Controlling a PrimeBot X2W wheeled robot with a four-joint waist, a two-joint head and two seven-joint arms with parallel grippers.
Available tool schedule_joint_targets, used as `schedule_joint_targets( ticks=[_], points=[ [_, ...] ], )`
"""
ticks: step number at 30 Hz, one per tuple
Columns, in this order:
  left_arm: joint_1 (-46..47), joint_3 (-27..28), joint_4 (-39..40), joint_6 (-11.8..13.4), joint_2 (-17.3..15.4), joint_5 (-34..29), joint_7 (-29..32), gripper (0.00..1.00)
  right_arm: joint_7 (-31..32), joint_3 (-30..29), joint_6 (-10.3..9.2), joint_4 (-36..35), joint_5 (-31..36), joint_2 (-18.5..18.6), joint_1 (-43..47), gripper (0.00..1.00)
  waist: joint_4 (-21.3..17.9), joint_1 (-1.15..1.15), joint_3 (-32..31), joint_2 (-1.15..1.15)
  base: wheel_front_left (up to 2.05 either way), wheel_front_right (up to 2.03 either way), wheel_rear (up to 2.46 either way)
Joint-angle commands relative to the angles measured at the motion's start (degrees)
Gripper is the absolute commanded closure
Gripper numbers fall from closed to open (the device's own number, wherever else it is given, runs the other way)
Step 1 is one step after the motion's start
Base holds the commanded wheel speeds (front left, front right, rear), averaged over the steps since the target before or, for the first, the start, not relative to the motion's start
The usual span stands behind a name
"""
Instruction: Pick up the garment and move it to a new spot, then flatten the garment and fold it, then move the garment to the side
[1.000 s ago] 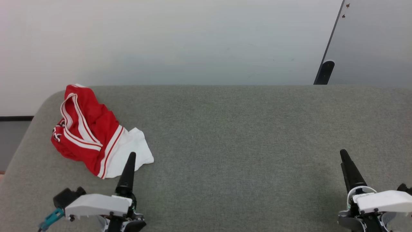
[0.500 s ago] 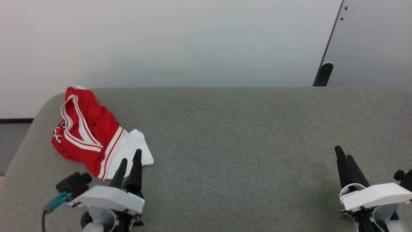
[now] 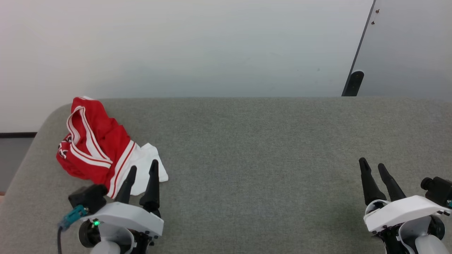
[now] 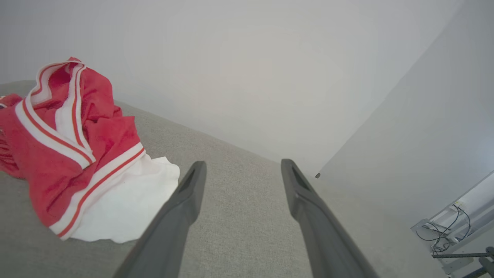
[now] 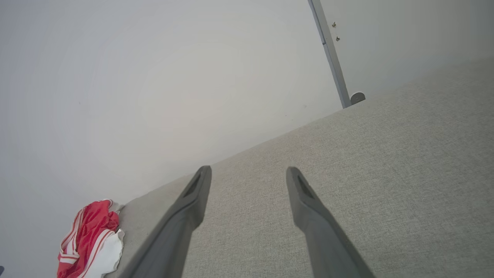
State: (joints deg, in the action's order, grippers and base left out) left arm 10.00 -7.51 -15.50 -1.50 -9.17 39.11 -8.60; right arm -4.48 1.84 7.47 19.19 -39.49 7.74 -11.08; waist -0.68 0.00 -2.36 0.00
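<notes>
A grey cloth-covered counter (image 3: 268,148) met a pale wall (image 3: 197,46). The crumpled red jersey-style garment with white striped trim (image 3: 95,148) lay near its rounded far-left corner. The left claw (image 3: 143,166) hung spread just beside the white sleeve (image 3: 142,158); the right claw (image 3: 372,163), also spread, stood well apart across broad grey cloth.

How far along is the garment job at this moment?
Nothing looks done: the garment lies crumpled at the left end of the grey surface. In hand: the left tool, open, points at its white sleeve, gripping nothing; the right tool is open, far off. Left: pickup, move, flattening, folding, setting aside.
</notes>
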Motion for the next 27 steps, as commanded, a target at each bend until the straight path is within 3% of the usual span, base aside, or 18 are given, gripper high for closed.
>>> schedule_joint_targets(
  ticks=[1,27],
  points=[
    [0.86,0.16,0.77,-0.17,0.02,-2.24,-0.52,0.0,-0.19,-0.03,0.04,-0.72,1.74,0.06,-1.34,0.0,-0.02,0.0,-0.06,0.0,0.0,0.0,0.0],
    [2.0,3.1,-0.42,-2.56,2.19,-19.95,-3.89,0.0,-1.23,0.96,0.04,-1.81,14.14,0.87,-2.48,0.0,-0.07,0.0,-0.74,0.0,0.0,0.0,0.0]
  ],
)
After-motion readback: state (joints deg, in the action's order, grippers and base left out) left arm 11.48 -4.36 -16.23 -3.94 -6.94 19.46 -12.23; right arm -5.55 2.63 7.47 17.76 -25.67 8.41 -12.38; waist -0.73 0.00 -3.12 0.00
